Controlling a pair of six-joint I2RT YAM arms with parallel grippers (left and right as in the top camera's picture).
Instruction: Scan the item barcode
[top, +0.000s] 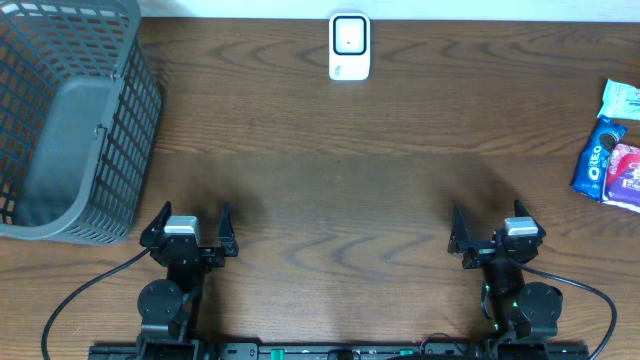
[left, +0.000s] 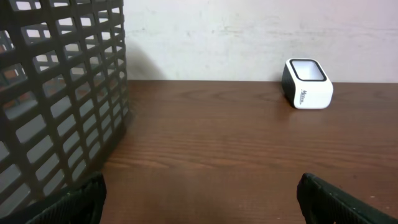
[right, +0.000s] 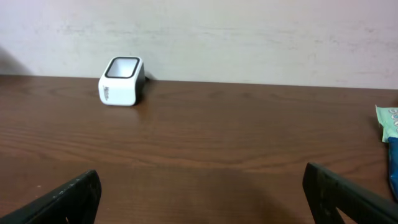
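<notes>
A white barcode scanner (top: 349, 46) with a dark window stands at the table's far edge, centre; both wrist cameras also see the scanner (left: 307, 83) (right: 121, 81). Snack packets lie at the right edge: a blue Oreo pack (top: 597, 160), a pink packet (top: 626, 176) and a green-white packet (top: 621, 100). My left gripper (top: 190, 225) rests near the front left, open and holding nothing. Near the front right sits my right gripper (top: 492, 228), wide open too. In the right wrist view only slivers of the packets (right: 390, 134) show at the right border.
A large grey plastic basket (top: 75, 120) fills the back-left corner, close to the left gripper; its mesh wall (left: 59, 93) takes up the left of the left wrist view. A pale wall runs behind the table. Black cables trail from both arm bases.
</notes>
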